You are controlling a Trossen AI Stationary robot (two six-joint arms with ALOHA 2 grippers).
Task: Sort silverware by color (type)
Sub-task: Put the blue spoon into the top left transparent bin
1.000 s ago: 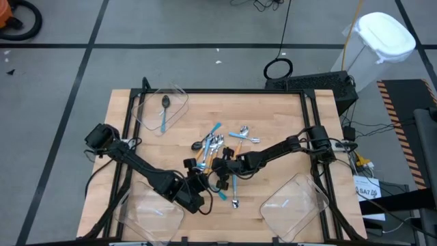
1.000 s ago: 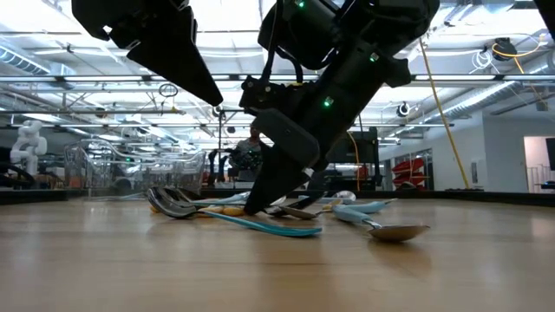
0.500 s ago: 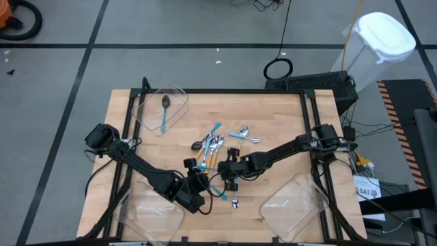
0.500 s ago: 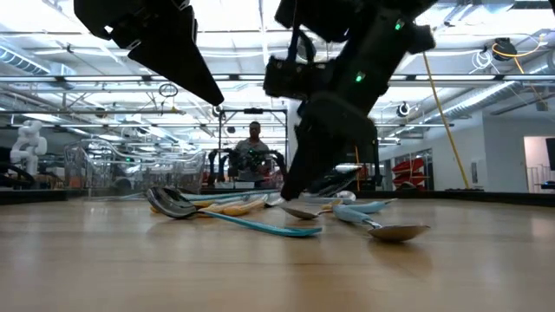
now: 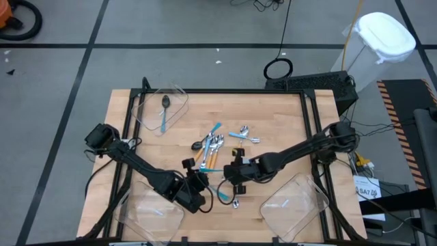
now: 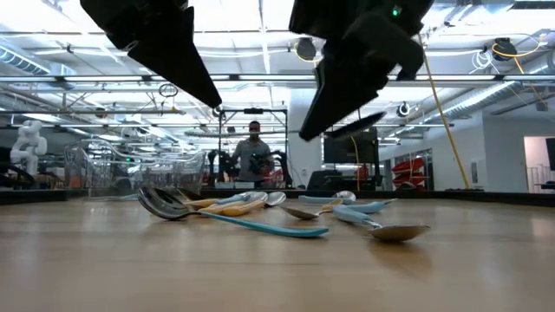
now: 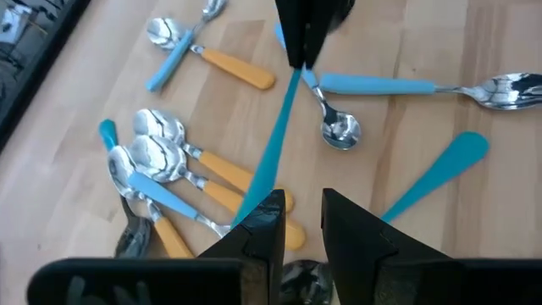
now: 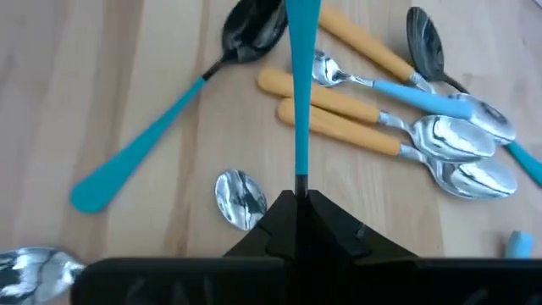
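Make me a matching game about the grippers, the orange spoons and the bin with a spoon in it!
Things:
A. right gripper
B. left gripper
C. orange spoons
D. far-left bin

States:
1. holds one black spoon
2. lying on the table
3. shut on a blue spoon
4. open, holding nothing

Pairs: A-3, B-4, C-2, D-1
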